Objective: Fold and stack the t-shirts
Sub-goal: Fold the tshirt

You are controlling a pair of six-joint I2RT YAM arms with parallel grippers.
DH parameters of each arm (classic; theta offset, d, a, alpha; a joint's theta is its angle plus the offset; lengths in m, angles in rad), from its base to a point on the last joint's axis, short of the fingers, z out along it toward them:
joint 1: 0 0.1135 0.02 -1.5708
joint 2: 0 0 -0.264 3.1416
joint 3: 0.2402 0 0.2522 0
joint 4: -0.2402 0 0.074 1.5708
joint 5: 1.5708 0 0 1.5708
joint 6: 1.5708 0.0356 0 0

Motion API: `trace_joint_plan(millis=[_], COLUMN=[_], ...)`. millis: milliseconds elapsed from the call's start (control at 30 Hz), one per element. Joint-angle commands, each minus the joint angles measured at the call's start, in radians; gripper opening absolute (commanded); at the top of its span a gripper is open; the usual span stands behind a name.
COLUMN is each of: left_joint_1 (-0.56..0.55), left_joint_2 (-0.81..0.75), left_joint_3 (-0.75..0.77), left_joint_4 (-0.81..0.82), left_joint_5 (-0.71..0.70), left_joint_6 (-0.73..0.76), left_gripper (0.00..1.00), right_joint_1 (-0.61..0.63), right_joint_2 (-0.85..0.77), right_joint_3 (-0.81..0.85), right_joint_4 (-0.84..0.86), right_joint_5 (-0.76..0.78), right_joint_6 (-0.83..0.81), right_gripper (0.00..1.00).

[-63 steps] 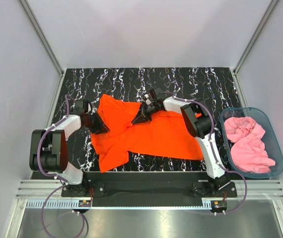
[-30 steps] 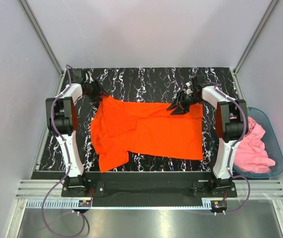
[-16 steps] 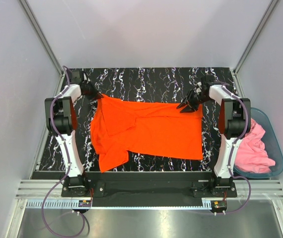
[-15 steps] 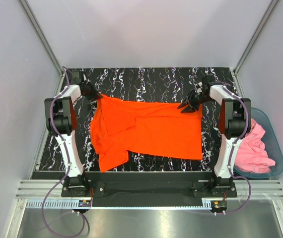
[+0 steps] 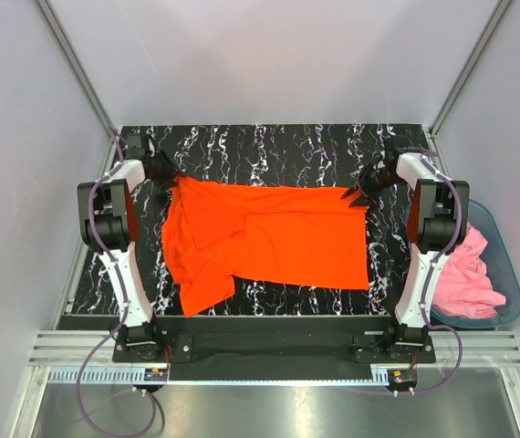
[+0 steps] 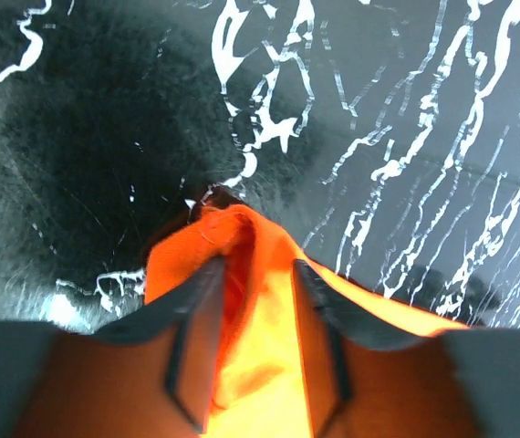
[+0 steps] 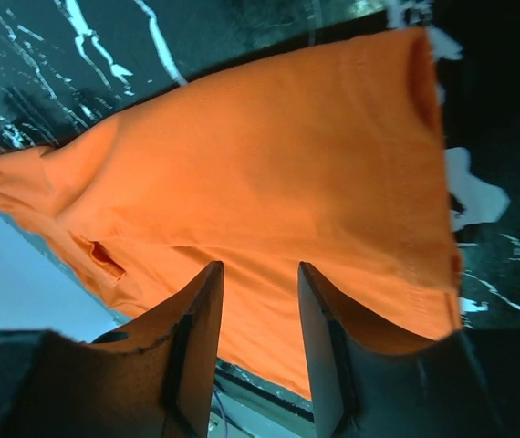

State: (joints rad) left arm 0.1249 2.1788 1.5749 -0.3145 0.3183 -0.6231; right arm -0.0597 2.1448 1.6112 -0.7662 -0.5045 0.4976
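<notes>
L claw [image 6: 258, 266], R claw [image 7: 259, 267], both open over orange tee [image 5: 269, 242]

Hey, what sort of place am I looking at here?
Probably a robotics lab test cell: a left arm and a right arm bolted by a black marbled table, plain framed walls, an orange t-shirt spread out.

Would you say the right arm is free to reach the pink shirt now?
Probably not yet: its end effector is busy, open over the orange shirt's corner, though the pink shirt lies uncovered in the bin.
</notes>
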Motion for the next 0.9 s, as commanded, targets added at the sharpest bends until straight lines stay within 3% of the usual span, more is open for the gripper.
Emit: trace_joint_plan(millis=[0,167,400,600,767,867], left_joint_1=[0.005,0.002,-0.047,-0.099,-0.120,-0.140], left_joint_2=[-0.153,-0.341,-0.566,-0.611,-0.573,-0.564], left_joint_3=[-0.010,-0.195,-0.478,-0.608,-0.612,-0.633], left_joint_4=[-0.023,-0.060,-0.097,-0.153,-0.153,-0.143], left_joint_5=[-0.071,-0.111,0.030,0.111,0.102,0.107], left_joint_6=[0.028,0.040,0.057,0.106,0.108,0.082], left_gripper=[0.52,0.53,0.43,0.47,0.34,0.33], right_joint_1=[-0.011,-0.019,-0.051,-0.077,-0.077,-0.077], right_joint_2=[-0.026,-0.052,-0.066,-0.077,-0.082,-0.085], right_joint_3=[0.036,0.007,-0.010,-0.037,-0.051,-0.062], right_joint_4=[-0.048,-0.087,-0.100,-0.097,-0.088,-0.081], right_joint_5=[0.050,0.087,0.113,0.061,0.044,0.037], right_joint_6=[-0.044,-0.071,-0.100,-0.094,-0.096,-0.091], right_gripper=[0.46,0.52,0.54,0.51,0.50,0.49])
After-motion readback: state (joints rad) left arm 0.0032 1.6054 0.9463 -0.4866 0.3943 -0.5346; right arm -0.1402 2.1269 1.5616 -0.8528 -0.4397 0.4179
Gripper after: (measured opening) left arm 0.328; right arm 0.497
